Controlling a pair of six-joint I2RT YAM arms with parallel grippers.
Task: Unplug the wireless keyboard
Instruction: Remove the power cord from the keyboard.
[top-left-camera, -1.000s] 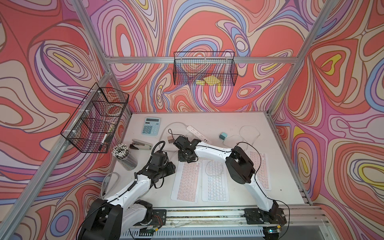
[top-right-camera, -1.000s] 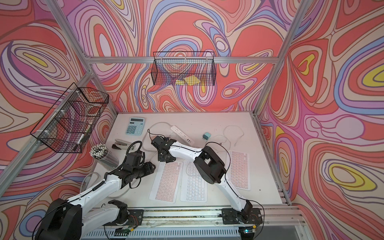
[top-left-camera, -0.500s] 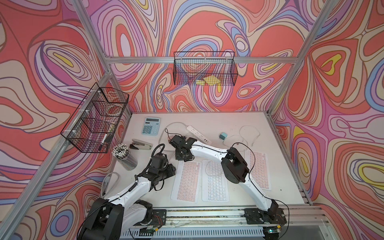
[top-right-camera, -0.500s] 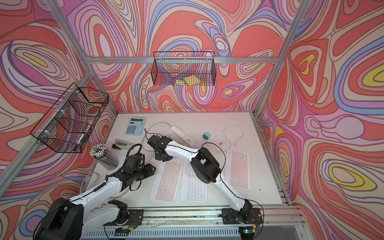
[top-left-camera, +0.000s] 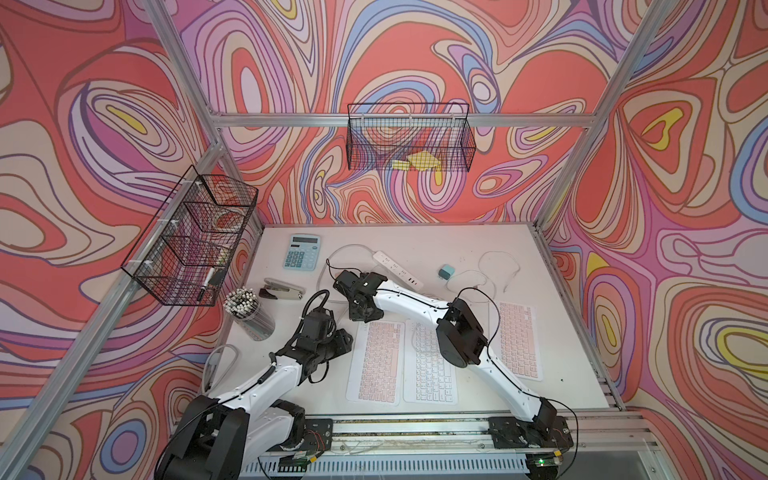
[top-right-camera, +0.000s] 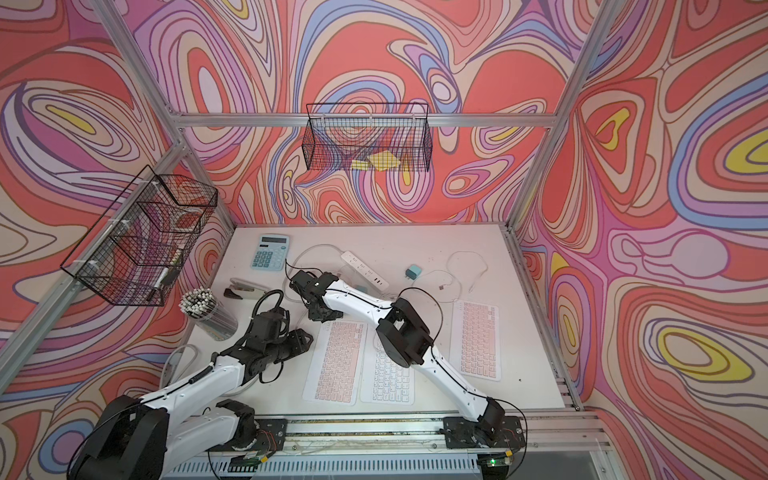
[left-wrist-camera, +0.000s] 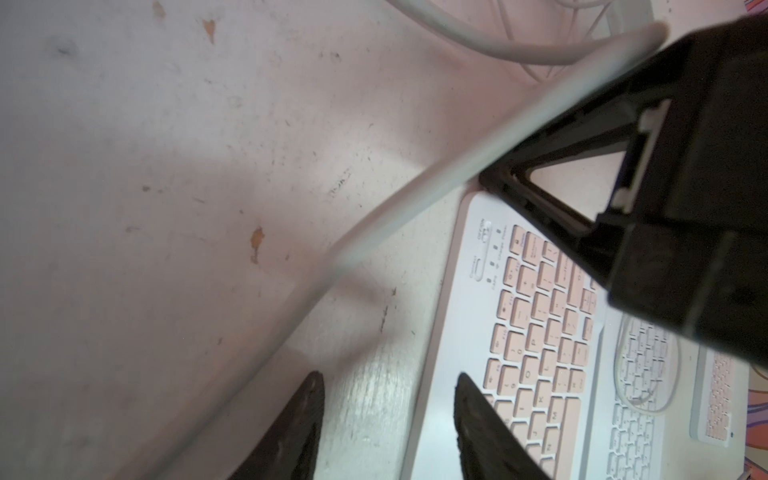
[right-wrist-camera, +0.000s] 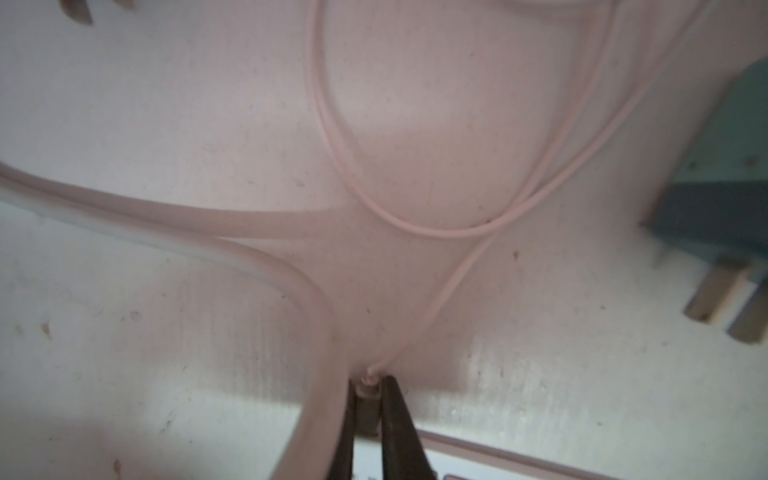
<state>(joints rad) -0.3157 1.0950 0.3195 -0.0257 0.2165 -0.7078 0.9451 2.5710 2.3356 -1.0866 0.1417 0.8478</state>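
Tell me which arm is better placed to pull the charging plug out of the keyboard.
Right: the right hand is shut on the plug at the pink keyboard's far edge. The left hand is open beside that keyboard, gripping nothing.

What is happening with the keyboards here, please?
The right pincer is shut on the plug of the thin cable, at the far edge of the pink keyboard nearest the left arm. The plug looks not yet pulled out. The left pincer is open beside that keyboard's edge, holding nothing.
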